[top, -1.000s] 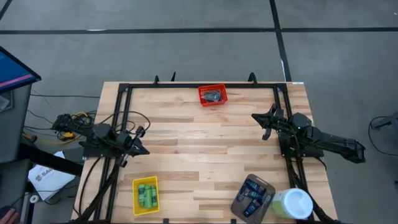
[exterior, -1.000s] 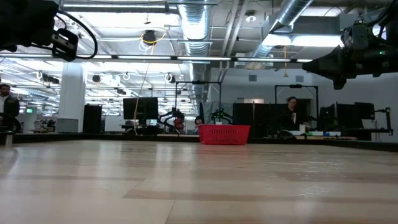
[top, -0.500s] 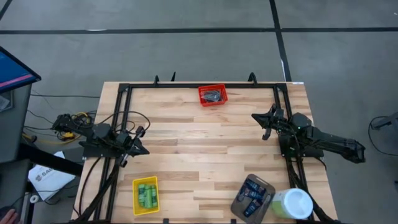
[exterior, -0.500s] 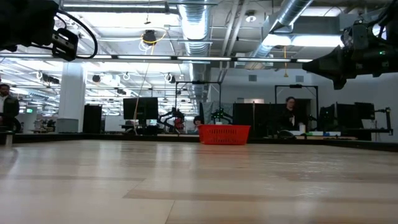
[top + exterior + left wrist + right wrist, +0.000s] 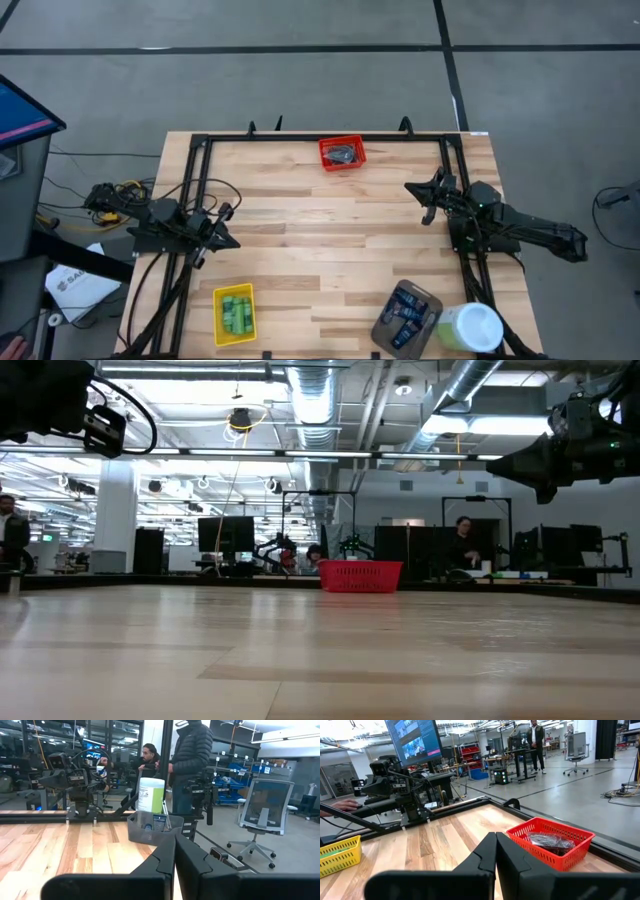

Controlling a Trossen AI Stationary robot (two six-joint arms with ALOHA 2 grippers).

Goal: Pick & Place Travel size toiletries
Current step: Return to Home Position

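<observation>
1. Bright, even overhead light covers your pale wooden plank tabletop; shadows are faint.
2. Low view: white ceiling strip lights glare at 12 o'clock.
3. Your left gripper shows as a dark silhouette.

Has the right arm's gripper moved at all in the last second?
No. In the high view the right gripper sits at the same spot, below and to the right of the red basket, with the same gap between them as before.
</observation>
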